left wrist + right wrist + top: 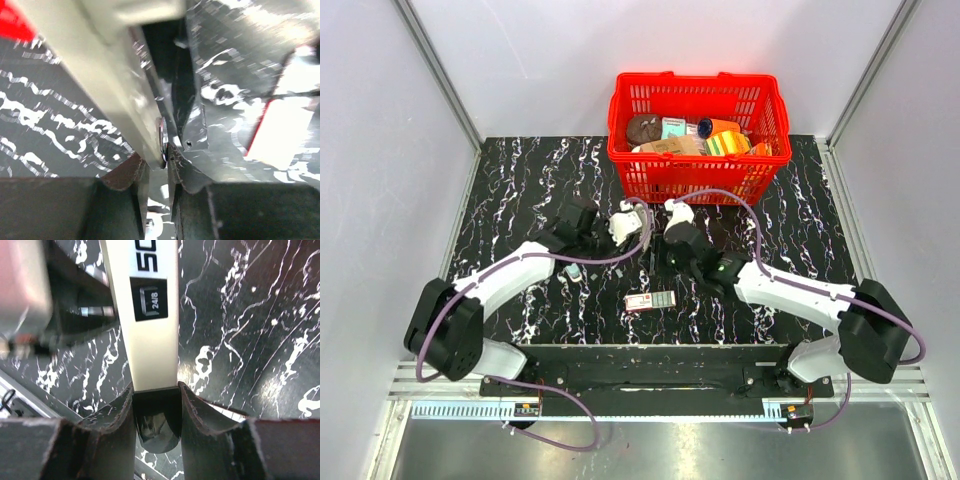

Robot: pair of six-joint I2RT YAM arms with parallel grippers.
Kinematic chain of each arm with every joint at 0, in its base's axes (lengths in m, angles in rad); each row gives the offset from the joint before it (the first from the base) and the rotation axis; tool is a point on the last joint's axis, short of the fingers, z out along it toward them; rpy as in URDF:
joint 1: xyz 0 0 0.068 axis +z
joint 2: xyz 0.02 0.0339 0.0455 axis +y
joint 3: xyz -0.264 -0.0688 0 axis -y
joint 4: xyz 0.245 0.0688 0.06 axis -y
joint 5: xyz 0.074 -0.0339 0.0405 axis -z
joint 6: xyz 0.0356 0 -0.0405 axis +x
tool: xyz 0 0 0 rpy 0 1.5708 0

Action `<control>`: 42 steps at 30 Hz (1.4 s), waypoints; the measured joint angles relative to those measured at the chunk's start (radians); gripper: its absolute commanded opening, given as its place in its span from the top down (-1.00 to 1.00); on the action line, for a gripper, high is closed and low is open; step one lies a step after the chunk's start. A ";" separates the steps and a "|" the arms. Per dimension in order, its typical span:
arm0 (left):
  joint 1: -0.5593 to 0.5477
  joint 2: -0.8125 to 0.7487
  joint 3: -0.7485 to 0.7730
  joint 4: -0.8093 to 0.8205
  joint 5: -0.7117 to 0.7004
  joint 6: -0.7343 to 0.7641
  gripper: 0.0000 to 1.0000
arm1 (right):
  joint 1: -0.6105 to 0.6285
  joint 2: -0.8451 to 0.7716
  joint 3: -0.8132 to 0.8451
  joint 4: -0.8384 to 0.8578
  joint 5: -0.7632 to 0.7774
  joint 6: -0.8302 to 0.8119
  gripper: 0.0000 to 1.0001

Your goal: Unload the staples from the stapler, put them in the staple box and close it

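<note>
The stapler (147, 340) has a cream top with a black "24/8" label and a glossy black rear end. My right gripper (155, 390) is shut on that black end. In the left wrist view the cream arm (125, 95) and a dark shiny metal part (200, 125) spread apart above the jaws. My left gripper (167, 150) is pinched shut on the stapler at its silvery rivet. In the top view the stapler (655, 232) is mostly hidden between the left gripper (642, 222) and the right gripper (668, 245), above the table just in front of the basket.
A red basket (695, 175) full of goods stands at the back centre. A small red-and-white box (650, 301) lies on the table near the front, and also shows in the left wrist view (280, 125). A pale blue pill-shaped object (573, 271) lies by the left arm.
</note>
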 measured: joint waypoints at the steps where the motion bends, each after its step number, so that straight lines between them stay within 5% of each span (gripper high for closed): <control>1: -0.011 -0.018 0.016 -0.027 0.034 -0.019 0.48 | -0.003 -0.006 0.014 -0.011 0.010 0.000 1.00; 7: -0.061 -0.050 0.126 -0.144 0.227 -0.104 0.38 | -0.035 -0.008 0.097 -0.035 0.050 -0.002 1.00; 12: -0.063 -0.053 0.156 -0.264 0.336 -0.103 -0.24 | -0.094 -0.008 0.103 -0.136 0.151 -0.043 1.00; 17: -0.061 -0.053 0.164 -0.328 0.327 -0.099 -0.43 | -0.126 0.000 0.103 -0.189 0.198 -0.095 1.00; 32: 0.035 -0.119 0.170 -0.417 0.138 -0.074 -0.40 | -0.167 0.242 0.181 -0.330 0.160 -0.191 1.00; 42: 0.095 -0.268 0.085 -0.450 0.021 -0.043 -0.63 | -0.185 0.414 0.312 -0.375 0.126 -0.248 1.00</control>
